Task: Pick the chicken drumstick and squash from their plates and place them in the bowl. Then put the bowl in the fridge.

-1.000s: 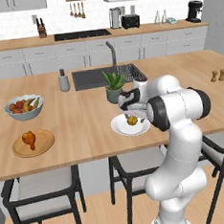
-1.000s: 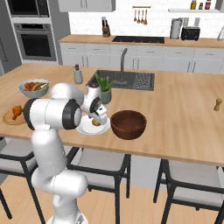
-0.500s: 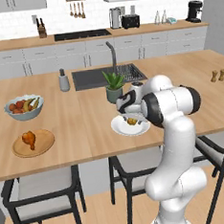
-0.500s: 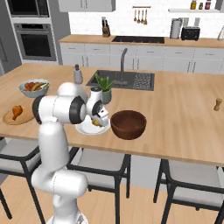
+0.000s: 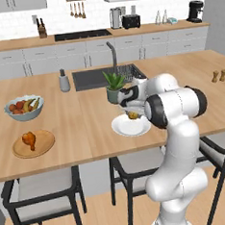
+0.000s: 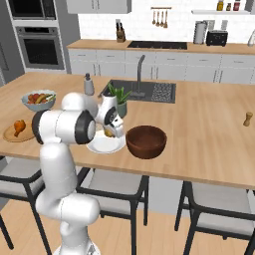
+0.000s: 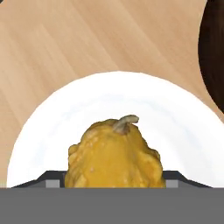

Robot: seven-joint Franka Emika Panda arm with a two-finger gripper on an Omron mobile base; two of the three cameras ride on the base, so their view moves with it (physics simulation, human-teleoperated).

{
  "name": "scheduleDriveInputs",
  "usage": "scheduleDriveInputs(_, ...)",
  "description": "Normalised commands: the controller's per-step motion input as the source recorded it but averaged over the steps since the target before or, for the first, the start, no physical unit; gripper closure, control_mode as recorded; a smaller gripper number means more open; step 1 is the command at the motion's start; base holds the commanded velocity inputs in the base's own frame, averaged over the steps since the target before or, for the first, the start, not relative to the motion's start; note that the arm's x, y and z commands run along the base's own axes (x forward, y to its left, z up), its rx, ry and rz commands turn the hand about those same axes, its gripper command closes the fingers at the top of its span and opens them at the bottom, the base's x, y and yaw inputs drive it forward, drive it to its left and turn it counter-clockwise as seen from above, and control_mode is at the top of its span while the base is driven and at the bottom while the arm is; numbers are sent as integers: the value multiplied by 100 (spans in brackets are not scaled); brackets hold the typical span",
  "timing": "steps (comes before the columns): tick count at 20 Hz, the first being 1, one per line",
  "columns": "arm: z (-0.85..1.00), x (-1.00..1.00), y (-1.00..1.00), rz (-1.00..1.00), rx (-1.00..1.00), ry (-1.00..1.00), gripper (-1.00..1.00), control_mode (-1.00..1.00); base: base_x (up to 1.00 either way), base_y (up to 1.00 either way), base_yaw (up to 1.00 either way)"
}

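Observation:
My gripper is shut on the lumpy yellow squash and holds it just above the glossy white plate. In the hand view the squash sits between the fingertips, stem up, with the white plate beneath it. The dark reddish-brown bowl stands right of that plate, and its rim shows at the edge of the hand view. The chicken drumstick lies on the wooden plate at the island's left front. The fridge's edge is in view at the far left of the right base view.
A pale fruit bowl sits behind the wooden plate. A potted plant stands close behind my gripper, with the sink and a soap bottle beyond. Shakers stand far right. Stools line the island's front.
My gripper has closed on the squash and raised it a little off the white plate. The forearm has swung slightly. Nothing else has moved.

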Motion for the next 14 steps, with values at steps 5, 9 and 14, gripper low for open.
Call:
scheduleDriveInputs(5,100,-95,-50,-17,6,-15,100,-100,0,0,0)
scheduleDriveInputs(9,100,-78,-92,-26,1,-1,100,-100,0,0,0)
scheduleDriveInputs(14,69,-31,-99,-24,-3,2,100,-100,0,0,0)
